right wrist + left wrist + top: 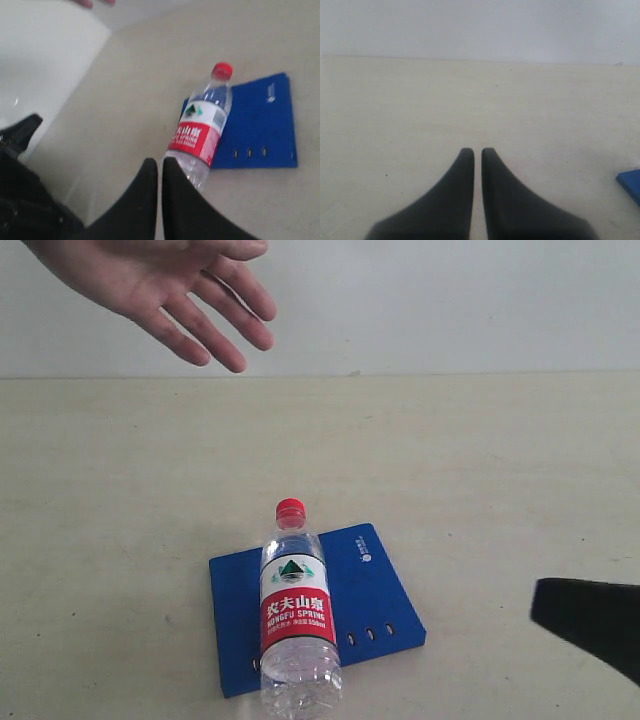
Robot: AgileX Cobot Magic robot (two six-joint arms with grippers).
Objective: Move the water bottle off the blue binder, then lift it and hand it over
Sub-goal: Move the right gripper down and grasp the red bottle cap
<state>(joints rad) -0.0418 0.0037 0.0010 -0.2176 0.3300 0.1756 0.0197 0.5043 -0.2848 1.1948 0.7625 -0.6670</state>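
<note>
The water bottle (295, 605) lies on its side across the blue binder (370, 590), red cap pointing to the far side, its base overhanging the binder's near edge. The right wrist view shows the same bottle (202, 130) and binder (260, 125), with my right gripper (160, 162) shut and empty well away from the bottle. In the exterior view only a dark part of the right arm (590, 620) shows, to the right of the binder. My left gripper (477, 151) is shut and empty over bare table, with a corner of the binder (631, 182) at that view's edge.
A person's open hand (170, 290) hovers above the far left of the beige table (480, 460). A white wall stands behind the table. The right wrist view shows a dark part of the arm (20, 200) beside the table.
</note>
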